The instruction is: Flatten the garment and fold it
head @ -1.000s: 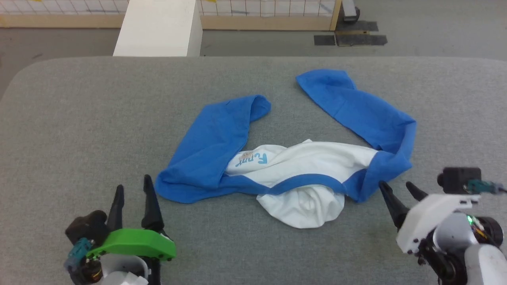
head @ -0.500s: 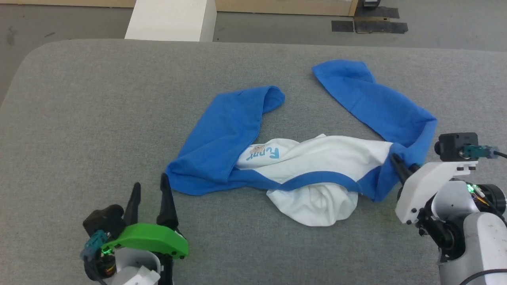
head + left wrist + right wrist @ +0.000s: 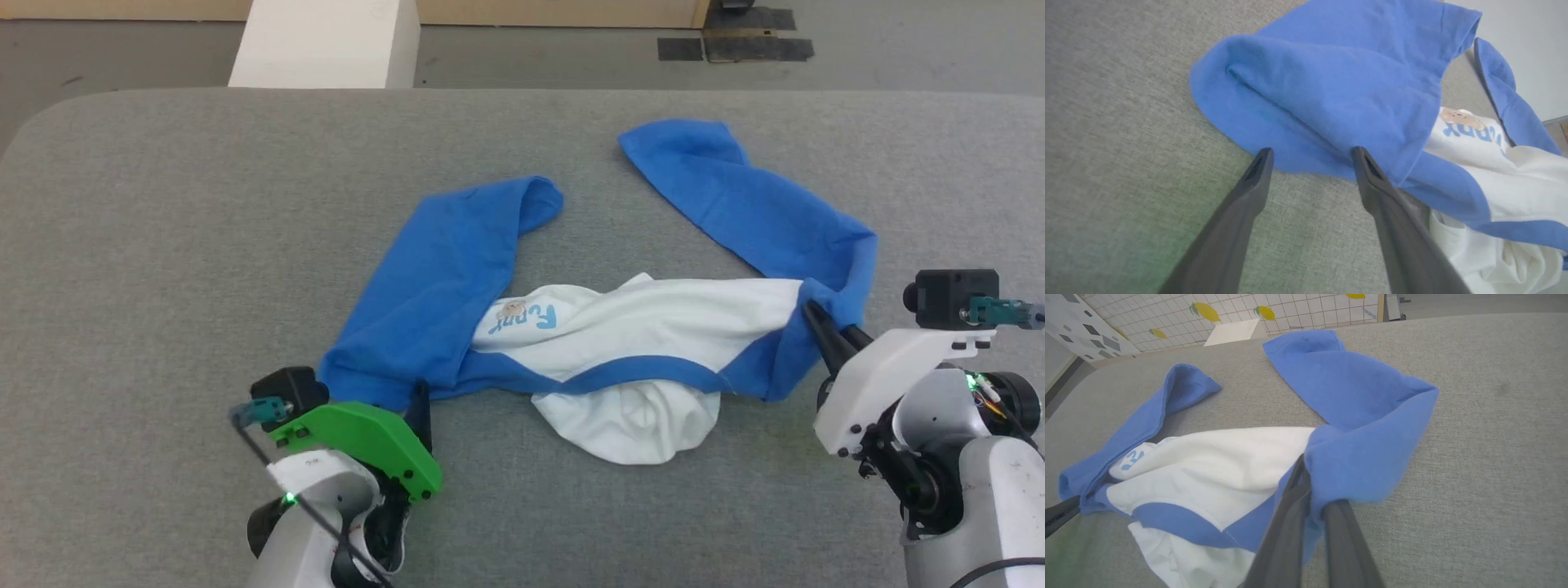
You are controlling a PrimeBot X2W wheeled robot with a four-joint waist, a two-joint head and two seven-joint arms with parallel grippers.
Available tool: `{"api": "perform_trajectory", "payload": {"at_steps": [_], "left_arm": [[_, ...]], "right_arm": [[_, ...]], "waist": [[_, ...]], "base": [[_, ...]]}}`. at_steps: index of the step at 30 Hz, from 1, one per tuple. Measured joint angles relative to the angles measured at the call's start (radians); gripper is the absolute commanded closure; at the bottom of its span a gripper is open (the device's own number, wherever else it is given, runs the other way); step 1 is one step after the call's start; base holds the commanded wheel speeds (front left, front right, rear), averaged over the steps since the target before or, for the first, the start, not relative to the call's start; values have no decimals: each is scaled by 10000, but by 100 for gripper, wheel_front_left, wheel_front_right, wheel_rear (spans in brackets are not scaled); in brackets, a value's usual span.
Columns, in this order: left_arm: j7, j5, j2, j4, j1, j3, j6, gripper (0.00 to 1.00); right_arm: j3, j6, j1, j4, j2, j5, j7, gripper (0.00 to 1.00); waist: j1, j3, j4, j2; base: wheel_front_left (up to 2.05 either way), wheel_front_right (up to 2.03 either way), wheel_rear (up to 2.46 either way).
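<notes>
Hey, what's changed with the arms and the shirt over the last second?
The right gripper went forward to the garment, at the folded blue sleeve on its side, and shut on it. The left gripper moved up to the other sleeve's near edge, jaws open, not gripping. The garment lies crumpled on the gray table much as before.

Left gripper (image 3: pixel 1311 152): two long dark-grey tapering fingers (image 3: pixel 1241 204), each with a slot in the inner tip. Bright green curved cover plate (image 3: pixel 359 445) with small dark screws (image 3: pixel 424 494).
Right gripper (image 3: pixel 826 325): same fingers, white angular cover plate (image 3: pixel 882 371), dark screws.
Each wrist: black box camera (image 3: pixel 951 296), teal plug (image 3: pixel 989 311), green status light (image 3: pixel 969 381).
Both arms: pale grey rounded forearms (image 3: pixel 992 523). Left carries a thin black cable (image 3: pixel 314 508).
</notes>
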Motion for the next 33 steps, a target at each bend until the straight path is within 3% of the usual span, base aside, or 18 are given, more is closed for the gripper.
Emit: {"api": "perform_trajectory", "payload": {"at_steps": [6,14,15,16,25,33], "left_arm": [[748,343,242,297,-101,-86,769,0],[230,-61,161,360,-145,232,558,1],[153,-71,161,460,-183,219,500,78],[81,-69,165,571,-242,188,424,100],[-372,-360,203,784,-378,209,-359,100],[-796,-1103,109,-813,-241,610,-1043,100]], "right_arm": [[111,0,-1,-105,-2,38,-96,100],[150,0,-1,-213,-4,36,-105,100],[169,0,-1,-217,-4,36,-105,100],[186,0,-1,-228,0,36,-104,100],[111,0,3,-261,0,35,-111,100],[-163,0,105,-313,0,38,-221,100]], "waist": [[0,146,-280,0],[0,315,-328,0],[0,323,-322,0],[0,332,-319,0],[0,260,-252,0],[0,-116,-180,0]], "base": [[0,0,0],[0,0,0],[0,0,0],[0,0,0],[0,0,0],[0,0,0]]}}
